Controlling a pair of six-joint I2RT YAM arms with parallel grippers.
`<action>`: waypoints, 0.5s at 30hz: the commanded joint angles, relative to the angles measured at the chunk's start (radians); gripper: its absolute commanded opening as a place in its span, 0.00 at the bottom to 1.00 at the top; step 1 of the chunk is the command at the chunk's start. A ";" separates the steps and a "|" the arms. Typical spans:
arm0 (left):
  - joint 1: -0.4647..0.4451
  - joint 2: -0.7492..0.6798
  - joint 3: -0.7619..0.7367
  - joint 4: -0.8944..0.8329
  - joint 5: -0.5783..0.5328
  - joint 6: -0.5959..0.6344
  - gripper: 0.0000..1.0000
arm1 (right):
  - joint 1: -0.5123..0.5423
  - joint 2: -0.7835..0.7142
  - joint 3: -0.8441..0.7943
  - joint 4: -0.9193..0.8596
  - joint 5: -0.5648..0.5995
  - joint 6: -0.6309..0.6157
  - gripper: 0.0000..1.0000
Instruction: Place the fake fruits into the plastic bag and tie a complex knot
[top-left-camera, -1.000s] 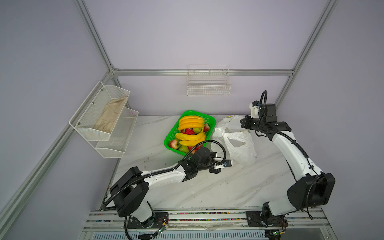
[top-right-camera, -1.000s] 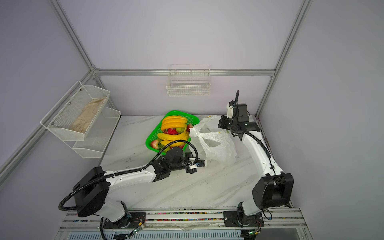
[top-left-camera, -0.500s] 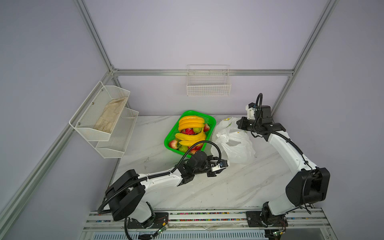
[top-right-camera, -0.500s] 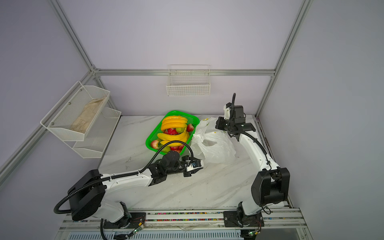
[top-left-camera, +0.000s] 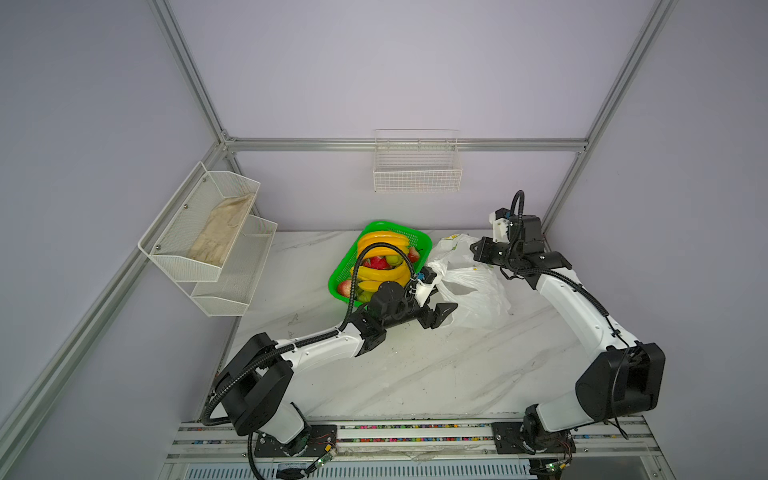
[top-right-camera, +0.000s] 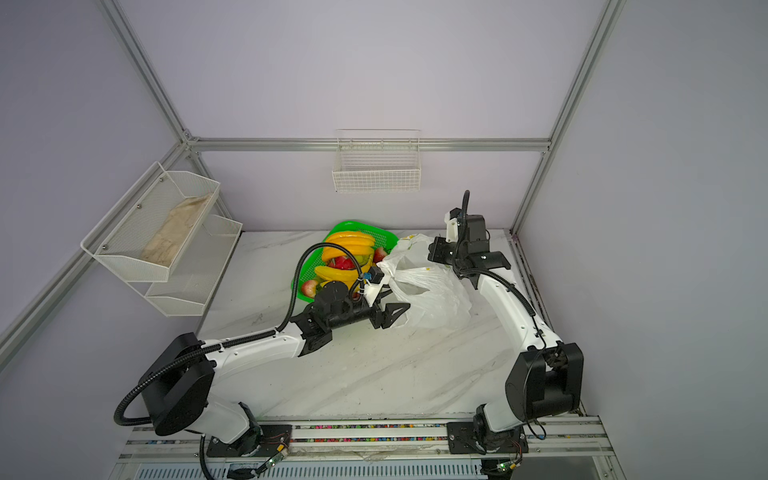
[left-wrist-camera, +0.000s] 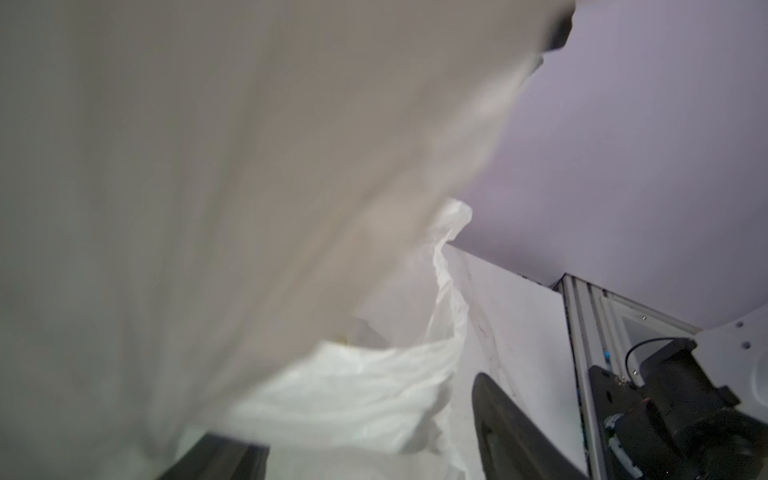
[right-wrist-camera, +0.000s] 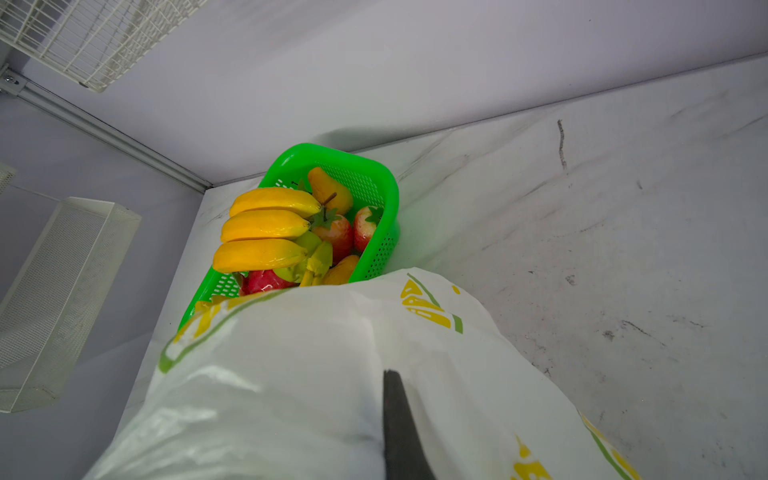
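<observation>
Plastic bag (top-left-camera: 473, 291): crumpled on the marble table (top-left-camera: 415, 374), just right of the green basket (top-left-camera: 395, 226), its far rim pinched in the closed right gripper (top-left-camera: 476, 251). Left gripper (top-left-camera: 442, 305): jaws spread wide at the bag's near edge, plastic lying between them. Fake fruits (top-left-camera: 380, 266): piled in the basket

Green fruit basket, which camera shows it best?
Right wrist view: green basket and bananas, sharp and close. In both top views it is small, crossed by a black cable. Left wrist view misses it.
</observation>
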 joint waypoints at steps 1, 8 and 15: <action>-0.002 0.023 0.129 0.142 0.046 -0.209 0.73 | 0.013 -0.024 -0.019 0.031 0.019 0.022 0.00; -0.001 0.054 0.139 0.329 0.020 -0.291 0.54 | 0.028 -0.022 -0.031 0.064 0.053 0.061 0.00; -0.010 0.044 0.160 0.276 0.093 -0.132 0.21 | 0.027 -0.002 -0.013 0.050 0.063 0.067 0.00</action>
